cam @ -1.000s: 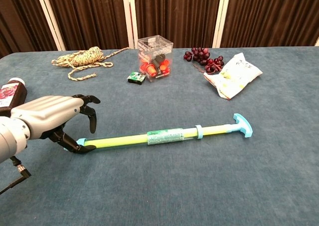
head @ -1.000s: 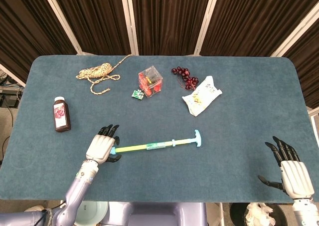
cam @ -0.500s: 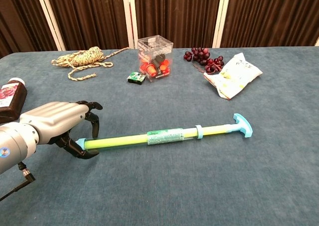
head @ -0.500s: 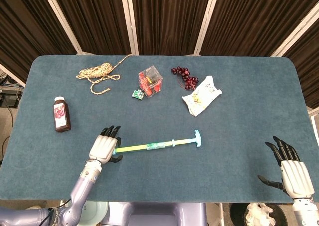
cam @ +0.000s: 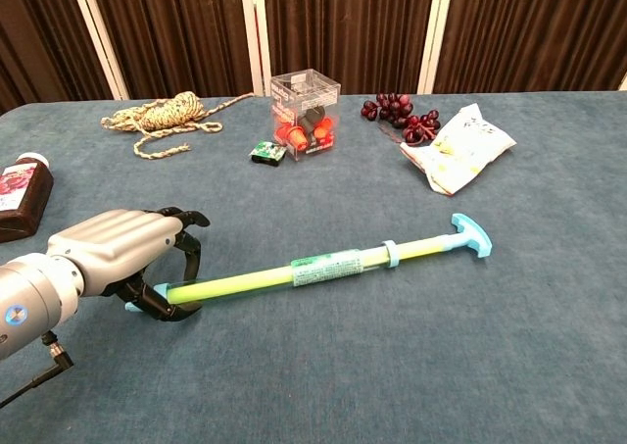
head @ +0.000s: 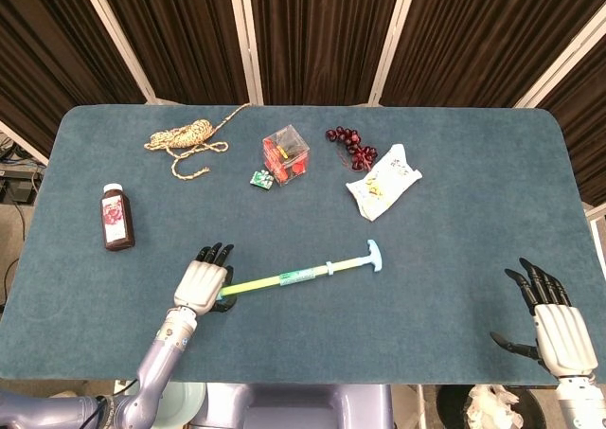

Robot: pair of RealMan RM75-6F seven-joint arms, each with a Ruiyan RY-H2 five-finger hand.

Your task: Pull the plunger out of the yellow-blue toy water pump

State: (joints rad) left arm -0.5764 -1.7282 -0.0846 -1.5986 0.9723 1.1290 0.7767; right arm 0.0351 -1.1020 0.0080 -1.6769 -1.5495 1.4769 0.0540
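The yellow-blue toy water pump (head: 294,277) (cam: 323,268) lies slanted near the table's front, its blue T-handle (head: 375,256) (cam: 470,235) pointing right and away. My left hand (head: 202,282) (cam: 122,253) has its fingers curled around the pump's left end and grips it. In the chest view the dark fingers (cam: 186,253) wrap over the yellow tube. My right hand (head: 559,330) hovers at the table's front right corner, fingers spread, holding nothing, far from the pump. The chest view does not show it.
Along the back lie a coil of rope (head: 185,135), a clear box (head: 286,152) of red items, a small green packet (head: 261,179), dark grapes (head: 352,147) and a white snack bag (head: 383,183). A dark red bottle (head: 116,216) lies at the left.
My left hand has slid toward me and closed around the pump's left end. The pump has swung, so its T-handle now lies further from me. The right hand has stayed put.
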